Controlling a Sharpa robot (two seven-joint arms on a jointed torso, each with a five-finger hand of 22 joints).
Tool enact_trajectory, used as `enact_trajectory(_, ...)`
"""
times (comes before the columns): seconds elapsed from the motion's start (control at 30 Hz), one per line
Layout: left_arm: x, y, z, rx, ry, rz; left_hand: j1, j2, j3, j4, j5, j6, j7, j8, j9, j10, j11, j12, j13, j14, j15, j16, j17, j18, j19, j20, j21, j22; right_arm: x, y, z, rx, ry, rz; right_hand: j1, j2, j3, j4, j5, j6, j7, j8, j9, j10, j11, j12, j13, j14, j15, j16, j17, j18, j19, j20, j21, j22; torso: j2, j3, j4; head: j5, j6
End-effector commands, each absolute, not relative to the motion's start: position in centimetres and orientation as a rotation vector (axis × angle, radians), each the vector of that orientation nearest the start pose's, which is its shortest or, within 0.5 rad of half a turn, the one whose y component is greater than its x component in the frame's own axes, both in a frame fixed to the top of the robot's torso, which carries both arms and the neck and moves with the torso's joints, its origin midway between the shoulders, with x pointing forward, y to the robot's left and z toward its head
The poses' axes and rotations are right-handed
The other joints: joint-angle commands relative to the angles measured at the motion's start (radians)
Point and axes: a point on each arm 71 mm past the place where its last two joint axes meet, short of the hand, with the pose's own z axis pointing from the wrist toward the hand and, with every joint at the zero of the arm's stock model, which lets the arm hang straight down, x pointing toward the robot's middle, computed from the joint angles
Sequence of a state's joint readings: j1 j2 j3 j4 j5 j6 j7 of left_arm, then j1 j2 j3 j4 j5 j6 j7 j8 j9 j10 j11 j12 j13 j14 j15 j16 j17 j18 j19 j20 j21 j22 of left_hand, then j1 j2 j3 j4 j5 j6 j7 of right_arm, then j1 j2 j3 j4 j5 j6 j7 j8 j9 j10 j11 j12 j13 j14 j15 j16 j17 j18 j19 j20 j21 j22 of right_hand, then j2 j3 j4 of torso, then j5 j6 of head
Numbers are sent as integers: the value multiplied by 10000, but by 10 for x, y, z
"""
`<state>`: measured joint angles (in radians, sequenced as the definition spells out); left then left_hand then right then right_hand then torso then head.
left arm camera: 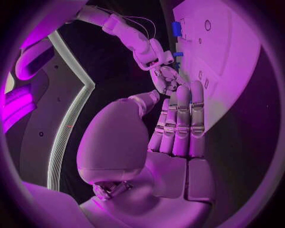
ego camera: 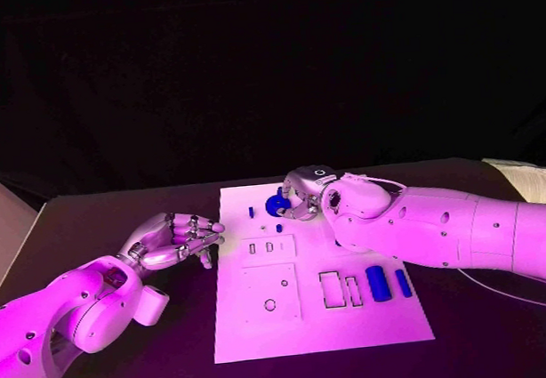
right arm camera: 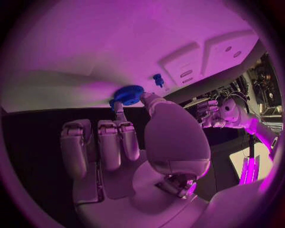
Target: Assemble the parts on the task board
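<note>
1. Furthest left, the left hand [ego camera: 175,239] hovers just off the left edge of the white rectangular task board [ego camera: 313,324], over the black tabletop [ego camera: 82,215]. Its fingers are held out nearly straight together and I see nothing in them; in the left wrist view they lie straight and side by side [left arm camera: 181,123], with nothing held.

2. On the board's left half sit raised white square blocks with small slots and holes [ego camera: 267,248]; nothing blue stands in them that I can make out.

3. At the board's far end, near its middle, the right hand [ego camera: 310,190] holds a round blue disc-shaped part [ego camera: 276,206]. The right wrist view shows the disc [right arm camera: 128,94] pinched between the thumb and a fingertip, while the other fingers [right arm camera: 109,142] hang loose below it. The disc is at the board's surface; whether it is seated or just touching I cannot tell.

4. Two small blue pegs [ego camera: 279,228] lie or stand near the disc.

5. Toward the right of the board, a blue cylinder [ego camera: 378,283] and a thinner blue bar [ego camera: 403,283] lie beside two empty rectangular slots [ego camera: 332,289].

6. The step in hand looks like placing or turning the disc at its spot. Next, I judge, the right hand must align it squarely, press it home, then let go cleanly; the cylinder and bar are not yet fitted.
</note>
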<state>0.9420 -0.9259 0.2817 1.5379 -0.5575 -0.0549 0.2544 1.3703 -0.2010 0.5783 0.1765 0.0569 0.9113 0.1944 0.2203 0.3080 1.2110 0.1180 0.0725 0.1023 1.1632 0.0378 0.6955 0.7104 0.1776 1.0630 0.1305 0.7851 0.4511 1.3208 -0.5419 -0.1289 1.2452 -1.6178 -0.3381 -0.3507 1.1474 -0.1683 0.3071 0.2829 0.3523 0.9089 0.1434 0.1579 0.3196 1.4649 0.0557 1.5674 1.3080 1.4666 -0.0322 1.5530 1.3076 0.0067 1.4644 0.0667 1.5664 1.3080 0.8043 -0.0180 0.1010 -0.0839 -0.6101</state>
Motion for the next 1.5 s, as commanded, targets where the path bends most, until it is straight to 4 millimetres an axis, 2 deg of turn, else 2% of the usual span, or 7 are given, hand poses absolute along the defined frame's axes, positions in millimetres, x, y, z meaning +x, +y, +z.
enact_trajectory(0.03,471,234,-185,-6541,16534,-15219,73,50,61,-25,-22,-66,-9,-62,14,-101,0,-58,-17,-73,26,-49,-3,56,-66,7,57,16,542,-139,-169,-2391,15999,3410,24,45,69,13,50,16,-3,-66,12,1059,72,34,2628,967,52,54,2285,-67,1064,58,44,2628,6,-4,2,-11,-4)
enact_trajectory(0.4,471,236,-185,-6564,16502,-15146,80,44,70,-38,-22,-85,-2,-74,17,-129,7,-69,-23,-73,30,-55,-2,55,-73,8,68,23,528,-164,-155,-1892,14727,3972,-49,29,129,45,146,108,1,-40,36,1059,81,34,2628,964,40,49,2272,-67,1064,54,44,2628,-18,-2,-45,22,33)
enact_trajectory(0.6,472,238,-185,-6588,16413,-15095,82,40,72,-44,-22,-93,1,-79,18,-141,11,-73,-26,-75,32,-59,-1,55,-77,9,72,25,520,-193,-139,-855,13589,5164,10,-121,134,2,-45,97,27,-83,38,1059,103,34,2628,953,19,31,2226,-67,1064,36,44,2628,-57,37,-118,41,83)
enact_trajectory(0.97,472,239,-183,-6628,16178,-15083,78,36,74,-47,-24,-103,5,-85,20,-153,16,-75,-29,-79,37,-65,-1,53,-85,11,78,28,518,-273,-129,394,14591,6773,1664,-542,654,-1005,-720,172,73,-197,80,1059,148,34,2628,937,-8,-1,2169,-67,1064,11,44,2628,-160,136,-275,-66,114)
enact_trajectory(1.3,471,236,-184,-6623,16142,-15196,74,32,73,-48,-25,-104,5,-86,22,-154,17,-73,-29,-81,39,-68,-1,53,-89,13,81,30,522,-332,-134,444,15283,5828,2326,-728,697,-1448,-775,204,49,-247,81,1059,126,34,2628,950,-29,19,2228,-67,1064,12,44,2628,-165,169,-287,-152,114)
enact_trajectory(1.4,470,236,-185,-6657,16143,-15203,74,32,73,-48,-25,-104,5,-86,22,-154,17,-73,-29,-81,39,-68,-1,53,-89,13,81,30,523,-340,-138,335,15418,5471,2363,-739,701,-1474,-757,194,48,-258,78,1059,126,34,2628,952,-30,22,2237,-67,1064,11,44,2628,-166,164,-282,-190,85)
enact_trajectory(1.5,469,237,-186,-6693,16158,-15207,78,31,78,-59,-25,-103,5,-86,28,-156,17,-69,-30,-82,40,-74,0,53,-97,15,89,35,524,-343,-143,318,15592,5254,2377,-756,686,-1486,-763,120,71,-311,60,1059,139,34,2628,953,-20,24,2244,-67,1064,12,44,2628,-152,185,-281,-228,56)
